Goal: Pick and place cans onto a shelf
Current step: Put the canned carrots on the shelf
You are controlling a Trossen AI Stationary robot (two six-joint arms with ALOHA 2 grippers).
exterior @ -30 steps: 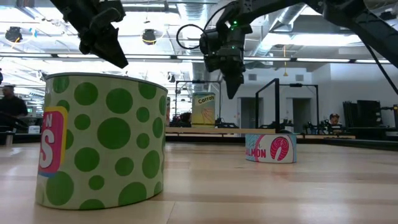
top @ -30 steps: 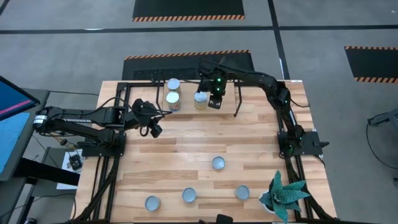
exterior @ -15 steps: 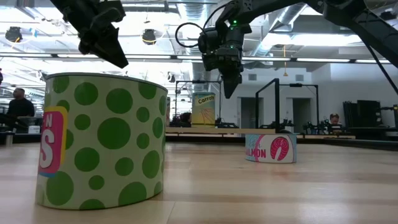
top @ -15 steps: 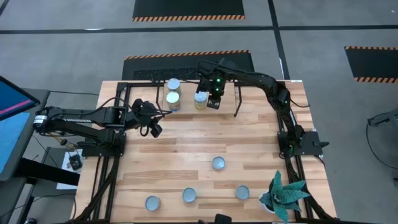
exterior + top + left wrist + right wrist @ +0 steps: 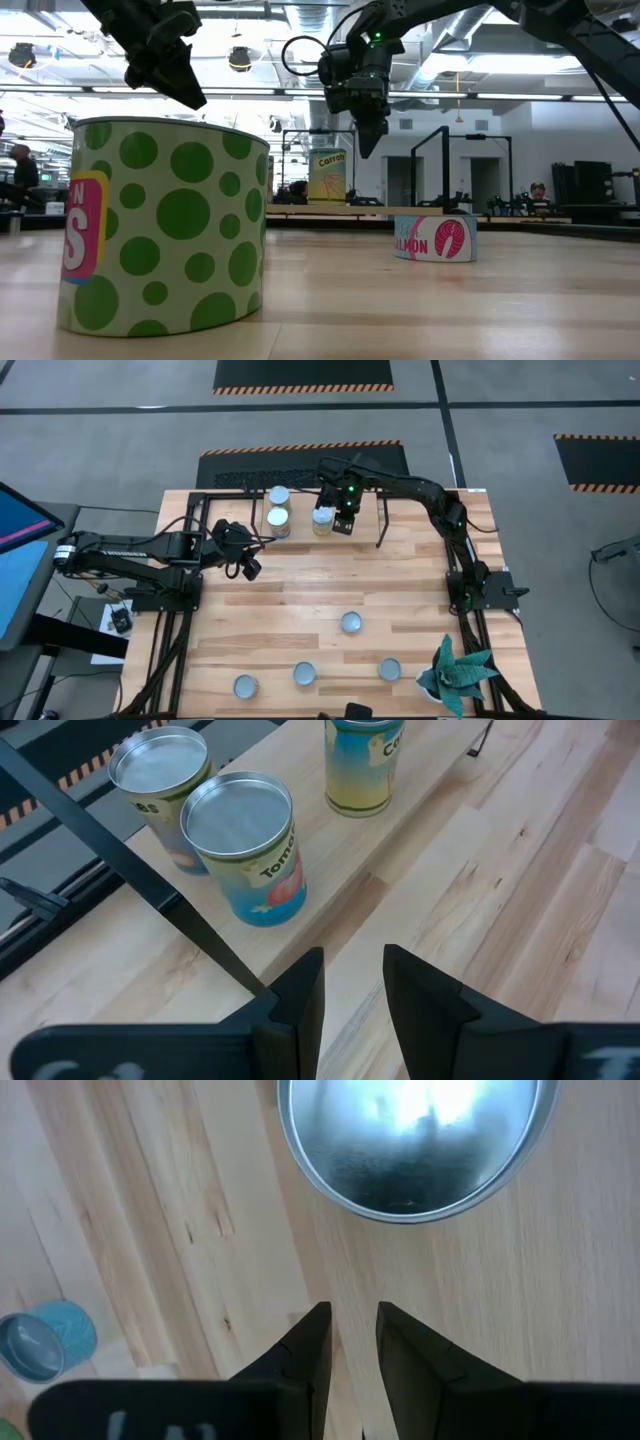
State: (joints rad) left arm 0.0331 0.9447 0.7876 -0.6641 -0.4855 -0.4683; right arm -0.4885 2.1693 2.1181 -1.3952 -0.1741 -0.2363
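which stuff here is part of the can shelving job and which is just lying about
Part of the job:
- three label-wrapped tins with silvery tops already on the shelf
- four silver-topped tins on the tabletop
- low light-wood shelf board on black legs

Just lying about:
- green spiky plant

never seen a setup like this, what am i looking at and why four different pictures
These are two dark robot arms at a wooden table, each ending in a two-finger gripper. One picture looks straight down, one looks level across the tabletop, and two come from cameras on the arms' wrists.

Three cans stand on a low shelf at the far edge; four more wait nearer the front, beside a green plant.

The right gripper hangs above the shelf beside a can. The left gripper hovers near the shelf's left end. Both have their fingers slightly apart and hold nothing.
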